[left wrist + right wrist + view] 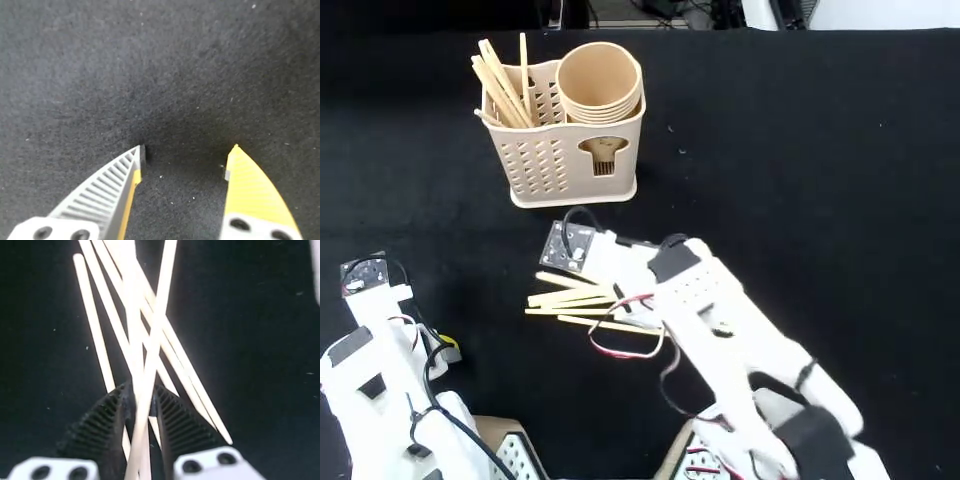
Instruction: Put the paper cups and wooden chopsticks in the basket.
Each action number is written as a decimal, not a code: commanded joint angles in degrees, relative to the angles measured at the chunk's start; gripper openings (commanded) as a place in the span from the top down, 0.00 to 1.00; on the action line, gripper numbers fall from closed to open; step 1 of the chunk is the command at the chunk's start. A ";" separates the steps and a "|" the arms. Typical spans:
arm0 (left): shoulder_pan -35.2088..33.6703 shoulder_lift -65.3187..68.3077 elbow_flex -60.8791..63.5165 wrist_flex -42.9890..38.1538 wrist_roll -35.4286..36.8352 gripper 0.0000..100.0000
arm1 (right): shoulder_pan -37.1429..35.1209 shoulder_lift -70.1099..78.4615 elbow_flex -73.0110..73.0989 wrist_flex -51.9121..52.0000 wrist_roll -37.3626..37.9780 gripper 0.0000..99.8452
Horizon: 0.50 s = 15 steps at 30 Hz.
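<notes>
Right fingers (102,425) pinched on a stick, with most of the task seemingly done.
They gripped at least one of the loose chopsticks (570,300) lying toward the near edge of the counter (820,150); left fingers (117,185) hung spread over bare counter by the near-left corner. Toward the far edge, the basket (565,160) already held the paper cups (600,80) and the stowed chopsticks (500,85), so only that loose handful appeared left.

Flat table covered in black felt-like cloth (820,150). A beige perforated plastic basket (565,165) stands on it, far side, left of centre. Nearer, apart from the basket, a loosely crossed heap of pale wooden chopsticks (570,300) lies on the cloth.
</notes>
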 commanded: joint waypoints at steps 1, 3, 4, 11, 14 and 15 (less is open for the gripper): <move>1.19 -0.09 0.31 -1.05 0.62 0.72 | 0.09 -5.49 -1.98 0.53 -1.85 0.99; 1.19 -0.09 0.31 -1.05 0.62 0.72 | 0.09 -7.52 -1.98 0.35 -3.25 0.99; 1.19 -0.09 0.31 -1.05 0.62 0.72 | 0.09 -8.40 -2.07 0.35 -4.04 0.99; 1.19 -0.09 0.31 -1.05 0.62 0.72 | 0.09 -12.79 -2.07 0.79 -6.51 0.99; 1.19 -0.09 0.31 -1.05 0.62 0.72 | 0.09 -15.34 -2.07 1.32 -6.51 0.99; 1.19 -0.09 0.31 -1.05 0.62 0.72 | 0.09 -16.22 -2.51 2.20 -6.51 0.99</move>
